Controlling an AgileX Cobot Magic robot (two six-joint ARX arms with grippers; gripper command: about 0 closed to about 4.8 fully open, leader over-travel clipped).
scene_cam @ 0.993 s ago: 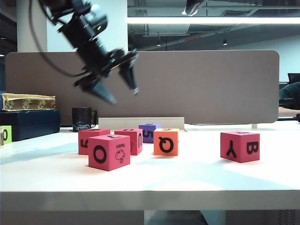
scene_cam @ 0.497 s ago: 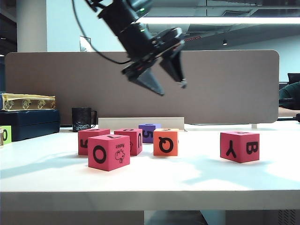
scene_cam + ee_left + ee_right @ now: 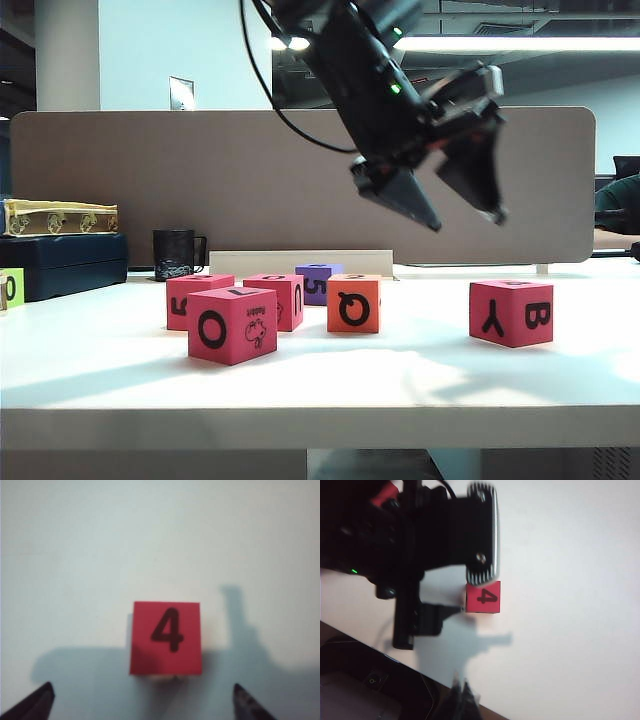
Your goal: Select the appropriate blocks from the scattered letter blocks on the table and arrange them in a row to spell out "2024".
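Note:
The scattered letter blocks stand on the white table (image 3: 420, 385). To the left are a pinkish-red O cube (image 3: 232, 323), a pinkish-red 5 cube (image 3: 192, 299), a pinkish-red cartoon cube (image 3: 280, 298), a purple cube (image 3: 318, 282) and an orange Q cube (image 3: 354, 302). Apart at the right stands the pinkish-red Y and B cube (image 3: 511, 312), whose top shows a 4 (image 3: 166, 637) (image 3: 483, 597). My left gripper (image 3: 465, 220) (image 3: 142, 700) hangs open above this cube, holding nothing. My right gripper (image 3: 462, 694) is high up, its fingers pressed together and empty.
A grey partition (image 3: 300, 180) closes off the back. A black mug (image 3: 175, 253), a dark case (image 3: 62, 264) with a gold box (image 3: 60, 216) and a green block (image 3: 11, 287) stand at the far left. A white strip (image 3: 300, 262) lies behind the cubes.
My left arm has swung from the left, over the cluster, to above the Y and B cube at the right. Its jaws have spread wider. No cube has moved.

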